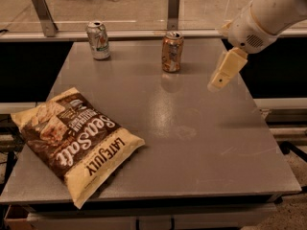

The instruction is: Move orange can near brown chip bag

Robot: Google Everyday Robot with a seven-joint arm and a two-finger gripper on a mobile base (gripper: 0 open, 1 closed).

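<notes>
Tabletop (206, 166) of dull grey, seen from the front and above in dim light. The orange can (171, 51) stands upright near the far edge, about midway across. The brown chip bag (76, 140) lies flat at the near left corner, well apart from the can, its lettering running diagonally. A silver-green can (98, 40) stands upright at the far left, clear of both. The robot's white arm (268, 13) enters from the upper right. Its cream gripper (221, 73) hangs above the right side of the surface, to the right of the orange can and not touching it, angled down and leftward. Whether the gripper is open or closed cannot be told from this view.

The step in hand appears to be the reach toward the can. To do it well, the gripper should probably come in level with the can's middle, straddle it squarely, and close only once the can sits centred, so it is not nudged over. The carry would then run diagonally toward the bag, ending with the can upright beside the bag, not on it.
</notes>
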